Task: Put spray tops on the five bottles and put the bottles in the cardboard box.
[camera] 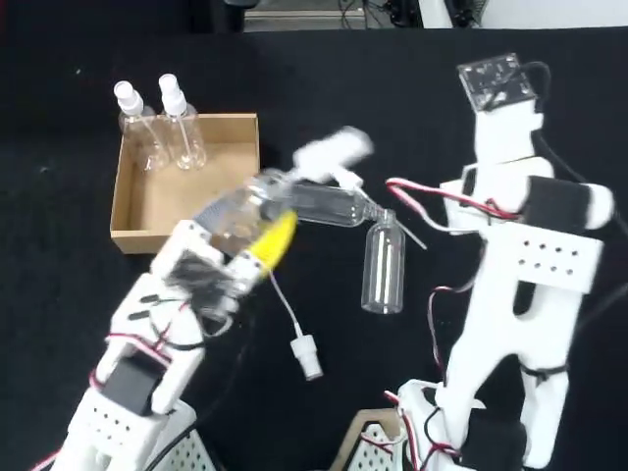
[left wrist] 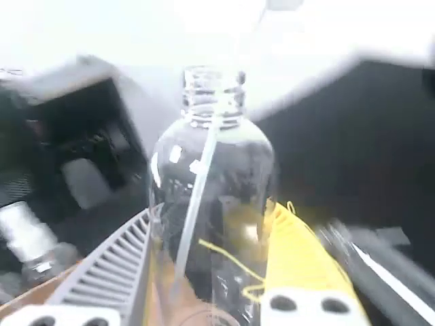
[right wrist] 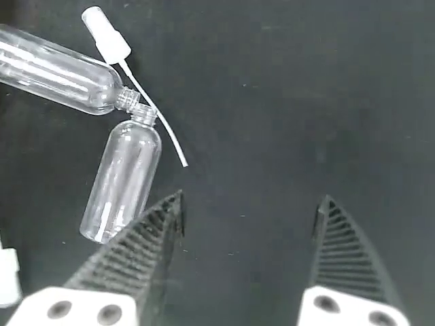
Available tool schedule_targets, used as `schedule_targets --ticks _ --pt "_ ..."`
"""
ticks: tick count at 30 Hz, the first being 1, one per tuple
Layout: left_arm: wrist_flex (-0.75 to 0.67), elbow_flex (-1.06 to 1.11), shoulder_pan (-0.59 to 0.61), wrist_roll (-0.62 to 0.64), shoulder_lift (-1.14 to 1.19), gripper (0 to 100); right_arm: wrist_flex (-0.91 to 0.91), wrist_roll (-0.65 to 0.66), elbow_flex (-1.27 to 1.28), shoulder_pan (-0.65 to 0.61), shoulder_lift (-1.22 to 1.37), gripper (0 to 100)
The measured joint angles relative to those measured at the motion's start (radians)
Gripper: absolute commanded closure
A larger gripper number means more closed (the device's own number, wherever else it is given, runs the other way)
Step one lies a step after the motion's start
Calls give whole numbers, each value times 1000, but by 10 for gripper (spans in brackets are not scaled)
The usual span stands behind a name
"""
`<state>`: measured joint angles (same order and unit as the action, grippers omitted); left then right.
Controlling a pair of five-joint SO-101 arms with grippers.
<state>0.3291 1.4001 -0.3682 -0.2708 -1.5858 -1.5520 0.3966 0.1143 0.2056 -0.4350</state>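
Left fingers (left wrist: 112, 275) clench a clear, uncapped bottle (left wrist: 211, 176), held tilted over the bench (camera: 59, 245) just beside the cardboard box (camera: 137, 238). Right fingers (right wrist: 139, 261) gape wide, grasping nothing, near a second bare bottle (right wrist: 126, 173) lying on the bench.

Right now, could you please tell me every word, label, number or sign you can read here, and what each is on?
No text can be read.
The clear bottles, the spray tops and the cardboard box show no print or labels.
The small board atop an arm is too small to tell whether it bears any marks.
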Motion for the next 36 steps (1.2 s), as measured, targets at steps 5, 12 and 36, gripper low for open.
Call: schedule_targets --ticks 5,12,36 --pt "-137 97 176 192 -169 970 176 -48 212 -69 -12 727" --pt "-184 173 239 245 -222 968 460 -137 485 -189 -11 727" --pt "-256 275 1063 252 -221 970 776 -272 778 -226 -11 727"
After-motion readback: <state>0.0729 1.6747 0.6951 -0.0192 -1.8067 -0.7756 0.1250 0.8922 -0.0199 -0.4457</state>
